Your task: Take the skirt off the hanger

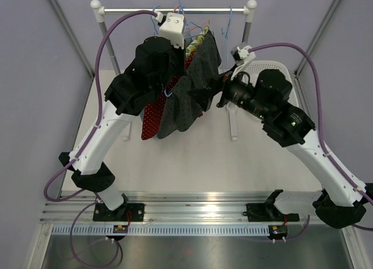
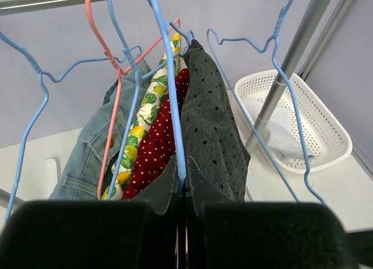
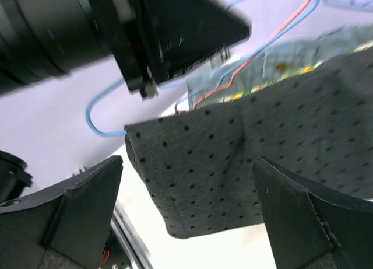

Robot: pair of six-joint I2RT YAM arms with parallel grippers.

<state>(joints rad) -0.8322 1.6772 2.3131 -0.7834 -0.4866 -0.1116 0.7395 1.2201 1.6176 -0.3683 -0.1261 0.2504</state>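
- My left tool (image 2: pixel 182 167) is clamped on the wire of a blue hanger (image 2: pixel 169 94). The wire runs down from the rail straight into the pinch between the two fingers.
- The skirt (image 2: pixel 213 123), grey with small dark dots, hangs just to the right of that wire. It is the outermost garment in the bunch on that side.
- In the overhead view the skirt (image 1: pixel 192 100) is up on the rail (image 1: pixel 175 11), draping down between my two arms above the desk (image 1: pixel 192 164).
- My right tool (image 3: pixel 187 158) is spread wide. The lower corner of the skirt (image 3: pixel 262 152) lies in the gap between its fingers (image 3: pixel 76 210), and neither finger presses on the cloth.
- Beside the skirt hangs a red garment with white dots (image 2: pixel 160 146), then a lemon-print piece (image 2: pixel 145 114) and a denim piece (image 2: pixel 87 158).
- A pink hanger (image 2: pixel 111 105) hangs among them, with more blue wire hangers to either side.
- A white perforated basket (image 2: pixel 315 123) sits on the desk to the right of the rack, with something pale inside it.
- I cannot tell which of the hangers the skirt is actually clipped to.
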